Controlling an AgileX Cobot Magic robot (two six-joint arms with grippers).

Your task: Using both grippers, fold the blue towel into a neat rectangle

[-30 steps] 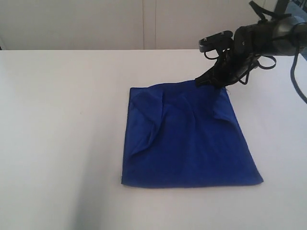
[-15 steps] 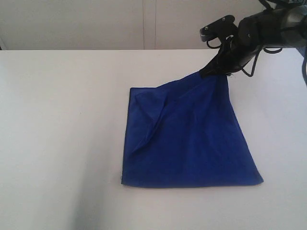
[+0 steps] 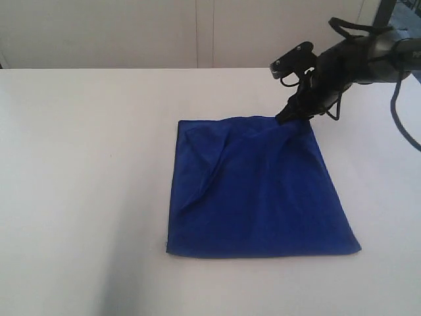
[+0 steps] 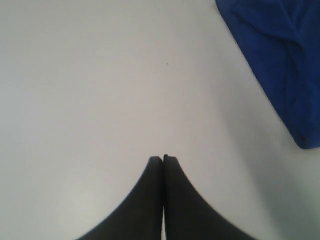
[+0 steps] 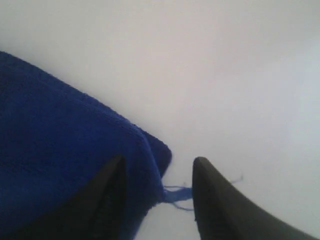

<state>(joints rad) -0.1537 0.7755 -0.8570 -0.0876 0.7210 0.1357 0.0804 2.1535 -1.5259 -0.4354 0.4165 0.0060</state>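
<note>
The blue towel lies spread on the white table, close to the middle of the exterior view, a rough square with its near edge at 6 o'clock and its far edge at 12. A raised crease runs through the cloth at about 9 o'clock from the towel's middle; the rest lies fairly flat.

My right gripper is down at the towel's far right corner, at about 1 o'clock from the middle of the cloth. From where my fingertips meet it, the towel spreads away toward 7 o'clock. My arm reaches in behind them from 2 o'clock.

In my right wrist view my two black fingers stand apart with a clear gap between them, so this gripper is parted and pinching nothing. The towel's corner sits in that gap, lying against one finger and short of the other. A loose thread trails from the corner's tip across the bare table toward the second finger.

My left gripper is closed on nothing, its fingertips pressed together over bare table. The towel shows only at the edge of my left wrist view, well apart from these fingertips. The exterior view does not show this gripper.
</note>
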